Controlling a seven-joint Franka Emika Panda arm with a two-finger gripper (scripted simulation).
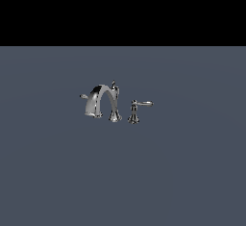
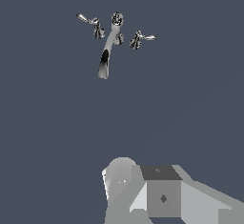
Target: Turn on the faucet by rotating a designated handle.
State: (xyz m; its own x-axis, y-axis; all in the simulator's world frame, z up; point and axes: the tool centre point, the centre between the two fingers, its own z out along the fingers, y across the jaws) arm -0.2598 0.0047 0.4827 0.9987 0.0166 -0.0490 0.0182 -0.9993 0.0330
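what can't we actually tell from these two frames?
- Claw: absent from the exterior view; in the wrist view only grey housing at the frame edge, fingers cut off, so open or shut is unknown.
- Handle: too small in both views to read its rotation angle.
- Faucet: in the exterior view the spout hides the far lever's post.
- Arm: not in the exterior view.

The faucet (image 1: 102, 100) sits on the floor (image 1: 123, 172), the handle (image 1: 142, 104) just beside its finial post on the exterior view's right, the stubby lever (image 1: 84, 96) on the exterior view's left.
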